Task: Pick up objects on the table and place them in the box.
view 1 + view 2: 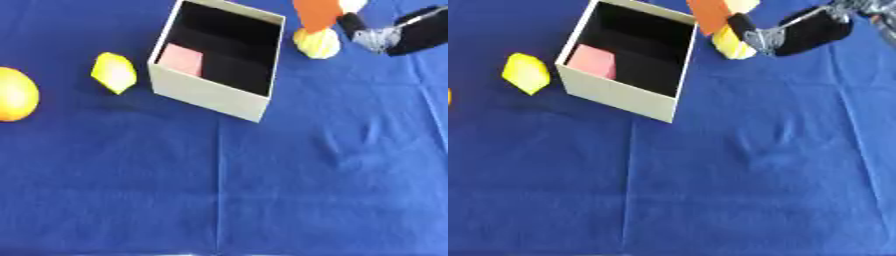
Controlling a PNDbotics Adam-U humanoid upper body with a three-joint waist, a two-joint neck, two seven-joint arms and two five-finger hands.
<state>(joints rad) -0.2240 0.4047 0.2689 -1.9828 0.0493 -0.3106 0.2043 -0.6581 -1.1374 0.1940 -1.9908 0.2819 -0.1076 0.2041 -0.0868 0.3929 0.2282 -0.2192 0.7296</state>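
Upper right, the robot's right hand (811,30) holds an orange block in front of a ribbed yellow fruit (317,43) right of the open cardboard box (210,95).

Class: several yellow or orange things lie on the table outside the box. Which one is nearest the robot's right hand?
The ribbed yellow piece right of the box, beside the right hand; the others lie left.

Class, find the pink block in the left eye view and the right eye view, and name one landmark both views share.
Left eye view: pink block inside the box's left side, upper middle of picture.
Right eye view: same block, further left in picture.
Shared landmark: the box's near corner.
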